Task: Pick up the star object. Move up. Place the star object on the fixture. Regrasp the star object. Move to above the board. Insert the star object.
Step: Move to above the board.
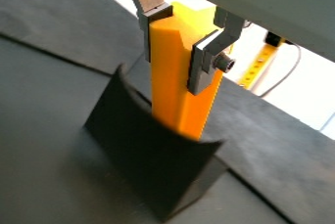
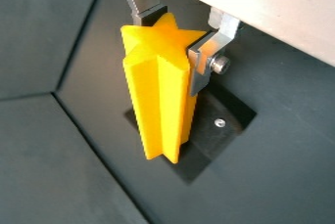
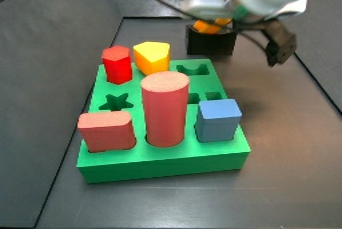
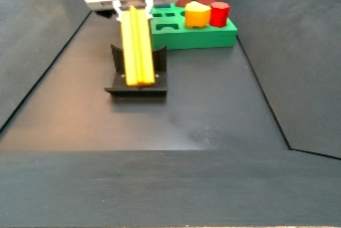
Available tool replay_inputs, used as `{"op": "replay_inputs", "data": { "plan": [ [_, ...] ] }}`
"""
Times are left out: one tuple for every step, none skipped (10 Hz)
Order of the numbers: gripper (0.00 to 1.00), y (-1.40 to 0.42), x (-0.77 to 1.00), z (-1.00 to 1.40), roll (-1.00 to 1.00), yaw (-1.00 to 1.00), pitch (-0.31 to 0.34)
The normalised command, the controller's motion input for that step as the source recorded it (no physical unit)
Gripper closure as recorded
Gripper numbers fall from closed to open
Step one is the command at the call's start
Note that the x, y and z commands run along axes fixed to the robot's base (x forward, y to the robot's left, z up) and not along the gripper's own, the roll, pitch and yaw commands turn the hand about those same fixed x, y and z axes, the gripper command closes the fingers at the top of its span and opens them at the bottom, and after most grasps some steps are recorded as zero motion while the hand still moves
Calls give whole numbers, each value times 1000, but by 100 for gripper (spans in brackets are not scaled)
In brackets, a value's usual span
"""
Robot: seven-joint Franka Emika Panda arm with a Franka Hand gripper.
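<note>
The star object, an orange-yellow ridged prism, leans at a slant with its lower end in the dark fixture. My gripper is shut on its upper end, one silver finger on each side. The star face shows from above in a wrist view, with the fixture's base plate beneath. In a side view the star object rises from the fixture under the gripper. The green board lies nearer the camera than the fixture; it also shows in a side view.
On the board stand a red hexagonal peg, a yellow rounded-triangle peg, a tall pink cylinder, a blue cube and a salmon block. A star-shaped hole is open. Sloped dark walls surround the floor.
</note>
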Motion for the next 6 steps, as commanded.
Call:
{"op": "replay_inputs", "data": {
  "plan": [
    [100, 56, 96, 1000, -219, -400, -48],
    [100, 59, 71, 1000, -185, -319, 24],
    [100, 58, 62, 1000, -157, -264, 83],
    [100, 55, 58, 1000, -139, -204, 131],
    [100, 55, 49, 1000, -124, -148, 167],
    [100, 49, 35, 1000, -99, -73, 202]
  ]
}}
